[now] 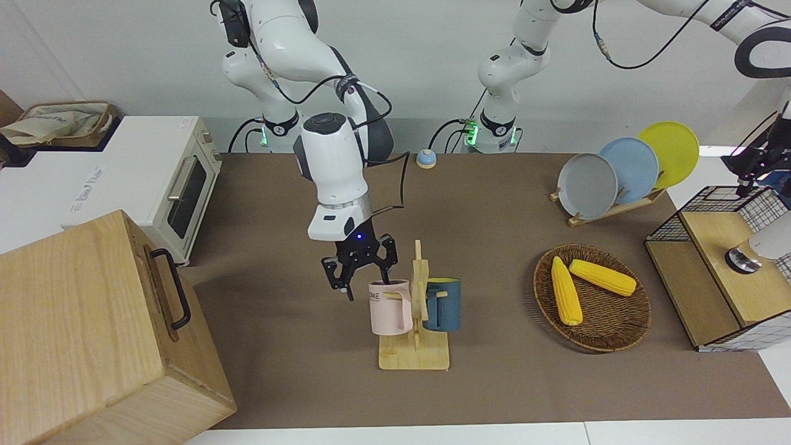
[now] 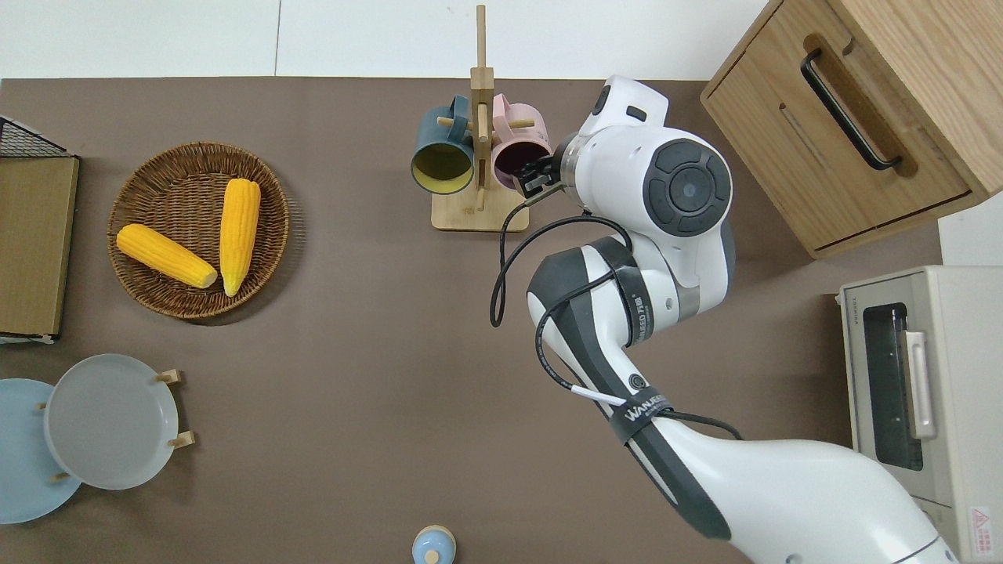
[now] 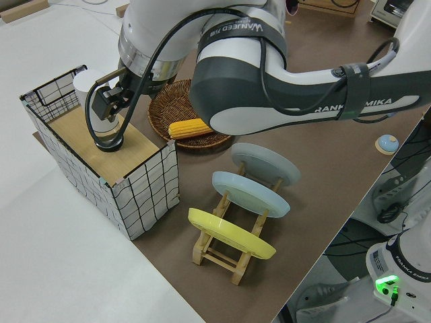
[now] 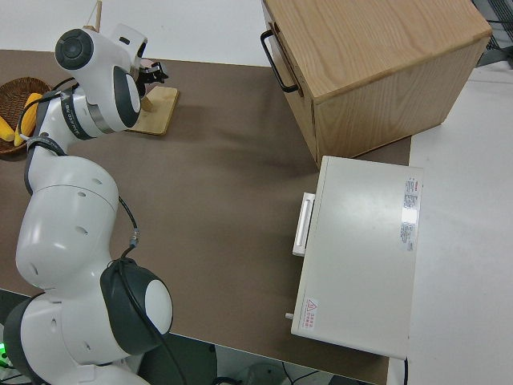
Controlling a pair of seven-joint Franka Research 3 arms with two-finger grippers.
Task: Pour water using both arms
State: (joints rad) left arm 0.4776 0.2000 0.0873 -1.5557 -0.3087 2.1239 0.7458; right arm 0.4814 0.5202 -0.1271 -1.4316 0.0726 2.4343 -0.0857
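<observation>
Both arms are big, white and shiny, with black cables. The right arm reaches out over the brown table. The left arm reaches to the wire crate at its own end of the table.

The right gripper hangs right at the rim of the pink mug. Its fingers are spread apart, and one fingertip sits just at or inside the mug's open mouth while the other is outside the mug, toward the right arm's end of the table. The jaws hold nothing. In the overhead view the right gripper is over the edge of the pink mug.

The pink mug hangs on a wooden mug rack, just under the jaws. The blue mug hangs on the same rack, one step past the pink mug from the jaws.

The left gripper is over the wooden shelf inside the wire crate. A white bottle stands on that shelf, right by the jaws. Those jaws are open, and they do not hold the bottle.

Well away from both grippers sit a wooden box, a white oven, a basket with two corn cobs, and a plate rack.
</observation>
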